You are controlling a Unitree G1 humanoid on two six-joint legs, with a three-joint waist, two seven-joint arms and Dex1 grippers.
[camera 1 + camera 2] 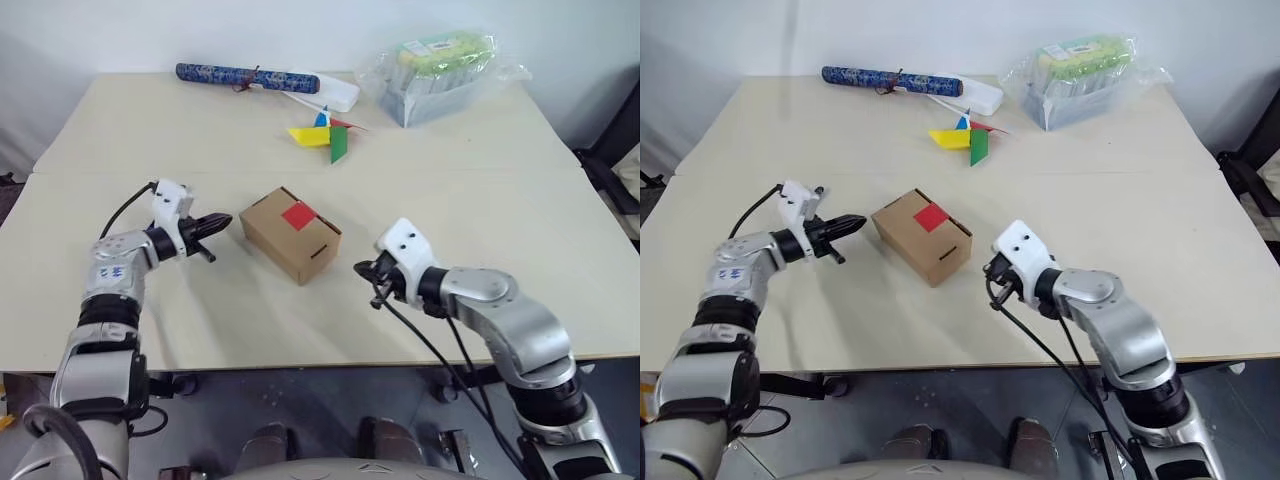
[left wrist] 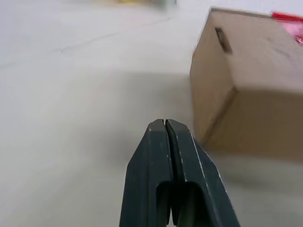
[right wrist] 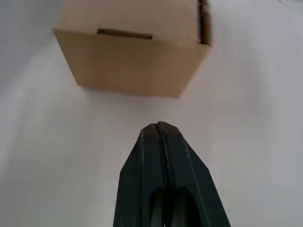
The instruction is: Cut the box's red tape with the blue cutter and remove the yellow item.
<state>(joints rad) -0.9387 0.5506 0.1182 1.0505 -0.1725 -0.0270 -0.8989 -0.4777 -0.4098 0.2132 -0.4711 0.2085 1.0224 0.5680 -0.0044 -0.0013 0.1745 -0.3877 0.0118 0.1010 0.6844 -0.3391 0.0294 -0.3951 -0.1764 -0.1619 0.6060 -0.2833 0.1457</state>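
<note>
A brown box (image 1: 291, 236) sits mid-table with its red tape (image 1: 298, 215) intact on top, flanked by two empty claws. The left gripper (image 1: 222, 222), fingers pressed together, points at the box's left end from just beside it; the right gripper (image 1: 366, 270), also pinched shut on nothing, hangs near the box's right end with a gap between them. No blue cutter can be made out anywhere on the table (image 1: 480, 200); far off lie a dark patterned roll (image 1: 246, 76), a pinwheel (image 1: 327, 134) and a wrapped tray (image 1: 440, 75). The yellow item is presumably sealed inside the box. The risk from here: with no blade in hand, the tape cannot be cut, and a closed claw nudging the light box would likely shove or spin it.
</note>
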